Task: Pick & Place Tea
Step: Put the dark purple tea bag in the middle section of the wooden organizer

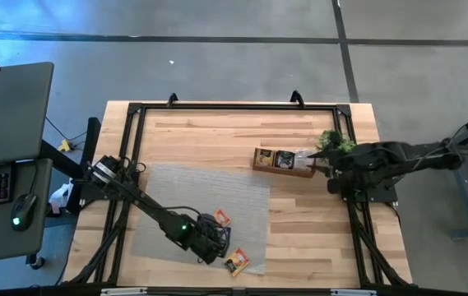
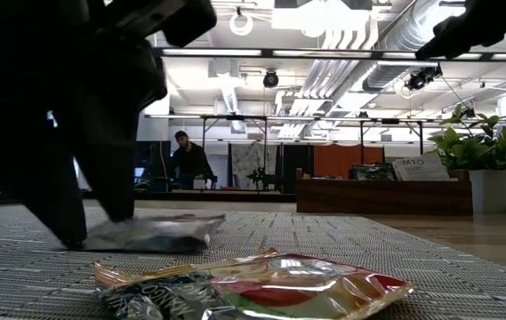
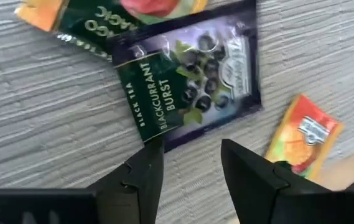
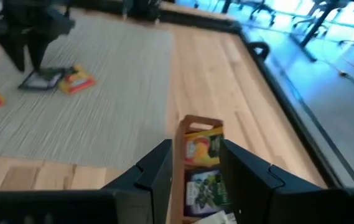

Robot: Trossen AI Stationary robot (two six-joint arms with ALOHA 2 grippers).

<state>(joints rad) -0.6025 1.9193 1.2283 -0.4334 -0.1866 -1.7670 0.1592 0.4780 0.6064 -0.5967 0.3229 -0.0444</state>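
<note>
A black tea sachet (image 3: 189, 81) printed "Blackcurrant Burst" lies flat on the grey mat (image 1: 192, 197). My left gripper (image 3: 192, 146) is open and points down at the sachet's near edge, its fingertips beside one corner; from table height its fingers (image 2: 92, 222) stand at one end of the sachet (image 2: 159, 233). An orange sachet (image 3: 304, 134) and a green-and-orange one (image 3: 96, 18) lie beside it. My right gripper (image 4: 195, 152) hangs open above one end of the wooden tray (image 4: 200, 121), which holds several upright sachets (image 4: 203, 150). My left gripper has one fingertip (image 3: 153, 149) at the black sachet's corner (image 3: 149, 134), coming slanting from above. I cannot tell whether it touches the sachet. The sachet lies flat on the mat.
A small green plant (image 1: 336, 141) in a white pot stands just beyond the tray's right end (image 1: 308, 164). A black frame (image 1: 234, 105) runs along the table's edges. Bare wood lies between the mat and the tray. A person sits far off in the room (image 2: 186, 160).
</note>
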